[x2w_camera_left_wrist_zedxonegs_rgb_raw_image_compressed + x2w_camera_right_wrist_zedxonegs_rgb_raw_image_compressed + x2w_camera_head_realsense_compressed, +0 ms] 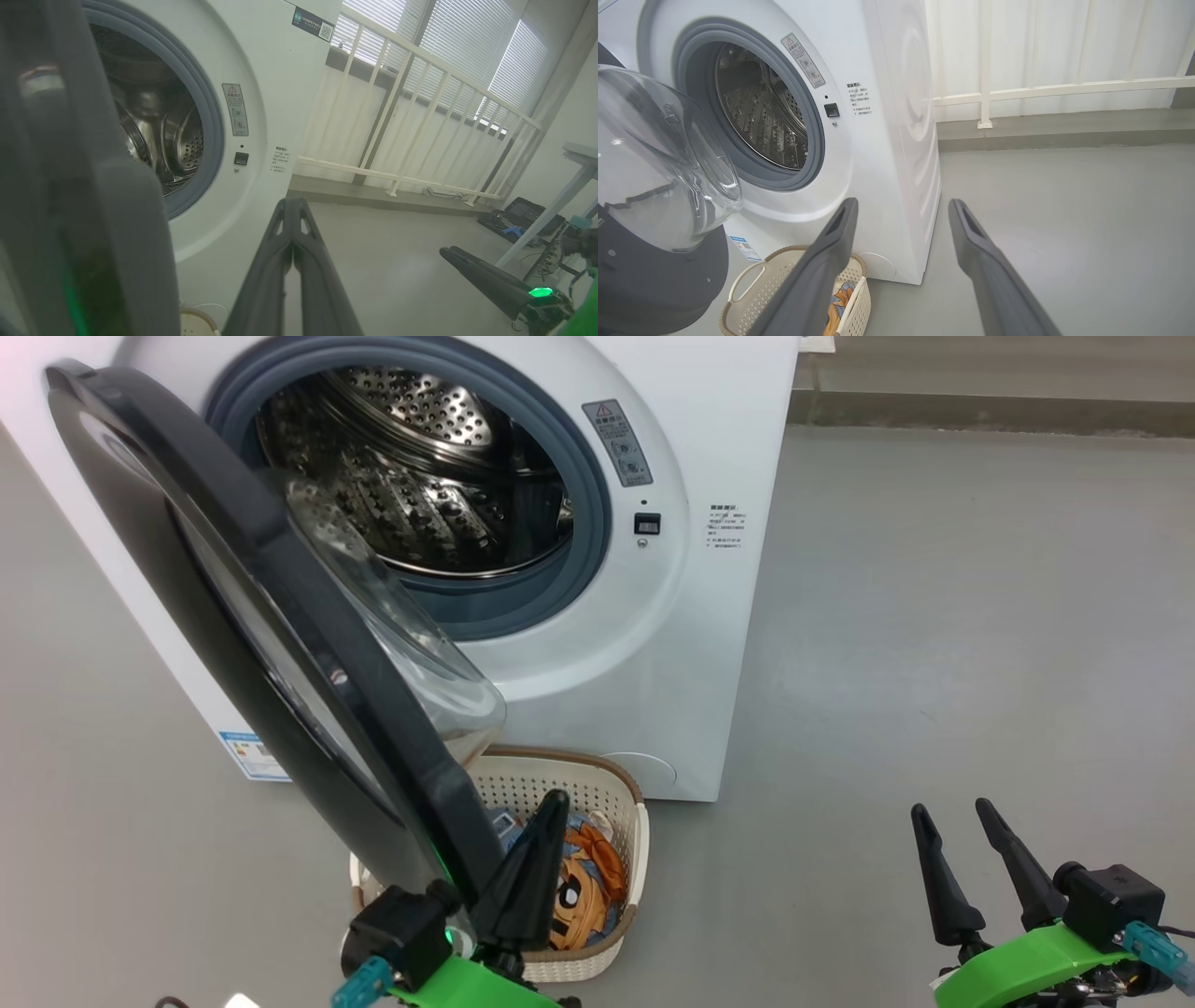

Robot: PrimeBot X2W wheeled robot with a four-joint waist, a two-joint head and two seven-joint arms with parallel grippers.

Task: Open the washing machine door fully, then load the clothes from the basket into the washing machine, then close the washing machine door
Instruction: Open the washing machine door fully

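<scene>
While just beside the washing machine door (317,635), left tool (555,798) tightly together, empty; right tool (952,808) wide apart, empty.

Washing machine door (308,635), glossy black with a bulging clear window, stands swung out, its edge right beside the left gripper (555,798). White washing machine (691,616) beyond the gripper, steel drum exposed. Cream perforated basket (532,789) on the floor under the gripper holds the clothes (579,887), orange-cream piece with black face over blue.
</scene>
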